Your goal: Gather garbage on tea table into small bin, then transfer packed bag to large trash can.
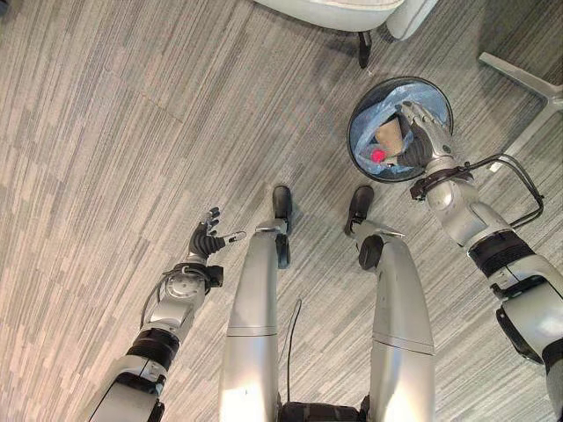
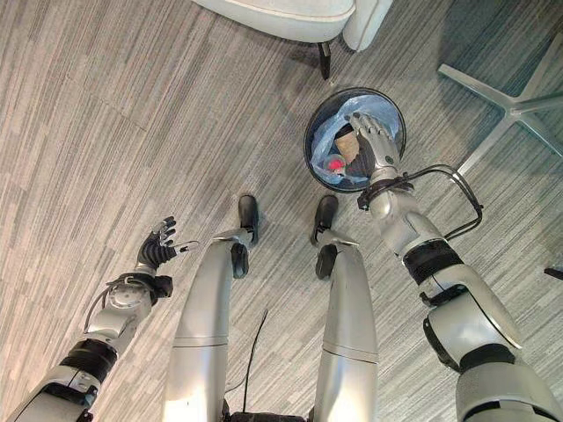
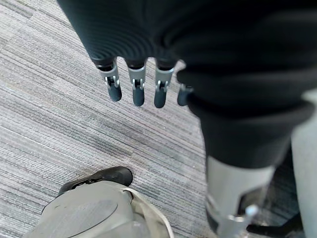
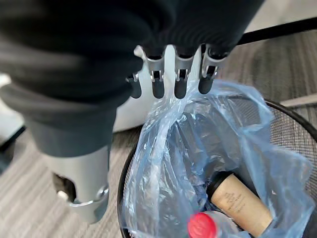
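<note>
You're standing on grey striped carpet [image 1: 114, 132], with a pale seat [image 1: 334, 10] up top, probably a sofa, and a light metal chair base [image 1: 526, 83] right.

Grey striped carpet floor [image 1: 106, 132], pale sofa [image 1: 334, 10] at the far edge standing on a dark leg [image 1: 364, 48], white metal chair base [image 1: 528, 88] with spreading legs at the right side

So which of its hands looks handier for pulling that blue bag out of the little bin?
The right hand: it hovers open directly over the bin, its fingers by the bag. The left hand hangs open over bare floor, far off.
</note>
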Controlling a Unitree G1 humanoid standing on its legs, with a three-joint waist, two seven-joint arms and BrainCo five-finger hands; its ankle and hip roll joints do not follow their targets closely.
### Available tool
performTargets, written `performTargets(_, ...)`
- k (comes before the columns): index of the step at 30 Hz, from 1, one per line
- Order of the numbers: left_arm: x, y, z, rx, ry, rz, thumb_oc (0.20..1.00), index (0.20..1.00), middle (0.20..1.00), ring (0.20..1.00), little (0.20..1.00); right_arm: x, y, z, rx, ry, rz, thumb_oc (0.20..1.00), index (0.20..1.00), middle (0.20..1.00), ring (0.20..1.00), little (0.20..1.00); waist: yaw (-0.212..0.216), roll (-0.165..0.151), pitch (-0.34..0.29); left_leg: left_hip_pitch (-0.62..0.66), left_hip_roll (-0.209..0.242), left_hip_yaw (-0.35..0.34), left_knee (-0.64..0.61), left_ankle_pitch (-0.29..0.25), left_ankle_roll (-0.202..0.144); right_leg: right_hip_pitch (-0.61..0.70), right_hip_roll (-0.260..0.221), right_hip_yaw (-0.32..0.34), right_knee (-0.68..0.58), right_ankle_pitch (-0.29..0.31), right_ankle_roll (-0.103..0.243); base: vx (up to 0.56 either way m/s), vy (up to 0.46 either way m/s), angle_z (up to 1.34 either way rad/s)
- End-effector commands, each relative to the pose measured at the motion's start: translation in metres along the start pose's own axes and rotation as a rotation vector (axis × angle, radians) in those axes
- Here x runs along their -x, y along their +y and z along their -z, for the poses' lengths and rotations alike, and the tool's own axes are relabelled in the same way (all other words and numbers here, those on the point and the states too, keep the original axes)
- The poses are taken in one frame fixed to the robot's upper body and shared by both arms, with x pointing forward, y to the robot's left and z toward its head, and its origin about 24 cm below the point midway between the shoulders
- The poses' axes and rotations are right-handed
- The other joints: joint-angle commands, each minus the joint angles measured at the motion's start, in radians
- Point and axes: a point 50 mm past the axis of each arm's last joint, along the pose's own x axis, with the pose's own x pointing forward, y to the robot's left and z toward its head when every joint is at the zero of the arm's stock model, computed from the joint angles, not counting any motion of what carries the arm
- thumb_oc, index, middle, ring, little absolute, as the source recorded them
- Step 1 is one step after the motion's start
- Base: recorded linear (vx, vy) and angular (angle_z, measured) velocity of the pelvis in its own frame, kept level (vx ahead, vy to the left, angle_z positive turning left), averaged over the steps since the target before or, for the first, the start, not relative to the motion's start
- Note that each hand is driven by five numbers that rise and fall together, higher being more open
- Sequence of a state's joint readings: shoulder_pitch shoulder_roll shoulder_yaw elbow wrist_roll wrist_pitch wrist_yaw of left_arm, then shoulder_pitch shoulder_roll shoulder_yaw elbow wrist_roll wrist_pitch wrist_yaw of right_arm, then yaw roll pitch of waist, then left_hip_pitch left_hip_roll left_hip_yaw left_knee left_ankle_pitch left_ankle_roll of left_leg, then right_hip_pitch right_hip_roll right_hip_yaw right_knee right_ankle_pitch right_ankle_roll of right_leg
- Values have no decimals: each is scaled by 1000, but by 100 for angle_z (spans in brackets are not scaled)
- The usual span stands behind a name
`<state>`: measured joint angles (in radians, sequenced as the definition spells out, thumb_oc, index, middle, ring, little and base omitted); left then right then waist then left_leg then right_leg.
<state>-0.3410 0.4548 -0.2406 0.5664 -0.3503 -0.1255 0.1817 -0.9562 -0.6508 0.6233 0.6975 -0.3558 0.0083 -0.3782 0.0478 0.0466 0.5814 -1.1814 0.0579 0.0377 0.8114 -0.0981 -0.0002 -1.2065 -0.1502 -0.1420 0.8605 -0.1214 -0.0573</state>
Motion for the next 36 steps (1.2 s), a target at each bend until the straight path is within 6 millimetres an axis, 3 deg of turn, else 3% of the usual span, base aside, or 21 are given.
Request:
performTargets(1, 14, 8, 22, -34, 43, -23, 1000, 1000, 1000, 1000, 1000, 11, 15, 8, 114, -27, -87, 1000, 1000, 1000, 1000, 1000, -4, 11, -86, 10, -8, -37, 24, -119, -24, 38, -7, 19, -33, -99, 89, 5, 14, 17)
performTargets(6, 16, 11, 20, -47, 28, -29, 1000, 1000, 1000, 1000, 1000, 12, 21, 26, 234, 38, -123, 1000, 1000, 1000, 1000, 1000, 12, 24, -92, -14, -22, -40, -1, -102, -27, 16, -22, 15, -37, -96, 94, 11, 16, 11)
performTargets(10, 16, 12, 19, -62, 22, -19, 1000, 1000, 1000, 1000, 1000, 20, 27, 54, 366, 130, -208, 1000, 1000, 1000, 1000, 1000, 29, 37, -99, -49, -41, -51, -14, -83, -30, -12, -36, 6, -31, -97, 94, 18, -5, 15)
performTargets(12, 16, 11, 19, -69, 23, -13, 1000, 1000, 1000, 1000, 1000, 22, 28, 57, 345, 155, -214, 1000, 1000, 1000, 1000, 1000, 33, 40, -101, -54, -46, -54, -23, -77, -31, -17, -38, 3, -31, -98, 94, 18, -24, 12)
performTargets(14, 15, 9, 18, -69, 21, -8, 1000, 1000, 1000, 1000, 1000, 22, 27, 58, 287, 185, -200, 1000, 1000, 1000, 1000, 1000, 37, 41, -104, -60, -49, -56, -29, -72, -30, -22, -40, 1, -31, -97, 93, 8, -19, 7)
performTargets(15, 13, 6, 17, -66, 24, -1, 1000, 1000, 1000, 1000, 1000, 18, 26, 55, 139, 235, -161, 1000, 1000, 1000, 1000, 1000, 40, 46, -103, -62, -52, -56, -37, -65, -29, -27, -40, 0, -30, -95, 92, 8, -2, 8)
performTargets(18, 9, 3, 12, -56, 14, 4, 1000, 1000, 1000, 1000, 1000, 9, 24, 41, -40, 259, -114, 1000, 1000, 1000, 1000, 1000, 44, 51, -104, -58, -55, -57, -45, -62, -27, -27, -39, -2, -30, -97, 89, 10, -6, 5)
performTargets(26, -1, 1, -2, -53, -17, 6, 1000, 1000, 1000, 1000, 1000, -10, 22, 23, -421, 380, -59, 1000, 1000, 1000, 1000, 1000, 59, 68, -99, -61, -61, -61, -44, -60, -26, -32, -39, -4, -19, -99, 91, -1, -1, 2)
performTargets(29, -2, -3, -6, -79, -33, 44, 1000, 1000, 1000, 1000, 1000, -24, 12, 19, -534, 461, -63, 1000, 1000, 1000, 1000, 1000, 87, 86, -94, -83, -69, -63, -32, -57, -25, -50, -45, -5, -2, -99, 92, -5, 13, 8)
performTargets(30, -1, -4, -6, -81, -32, 50, 1000, 1000, 1000, 1000, 1000, -24, 11, 19, -551, 470, -64, 721, 721, 721, 721, 721, 91, 87, -94, -87, -71, -63, -30, -57, -25, -53, -47, -6, 1, -99, 92, -3, 9, 10)
performTargets(31, -1, -6, -6, -84, -29, 57, 1000, 1000, 1000, 1000, 1000, -24, 13, 20, -570, 480, -66, 200, 200, 200, 200, 200, 92, 87, -94, -90, -73, -63, -27, -56, -25, -56, -48, -8, 4, -100, 92, 1, 19, 10)
performTargets(32, -3, -11, -7, -80, -30, 68, 1000, 1000, 1000, 1000, 1000, -23, 17, 16, -710, 497, -50, 200, 200, 200, 200, 200, 94, 87, -96, -98, -76, -62, -23, -54, -25, -65, -52, -8, 13, -101, 92, 2, 24, 9)
performTargets(36, -5, -13, -9, -73, -30, 66, 1000, 1000, 1000, 1000, 1000, -20, 21, 16, -789, 513, -35, 200, 200, 200, 200, 200, 91, 84, -93, -100, -78, -63, -24, -52, -24, -67, -50, -8, 14, -100, 91, -1, 6, 1)
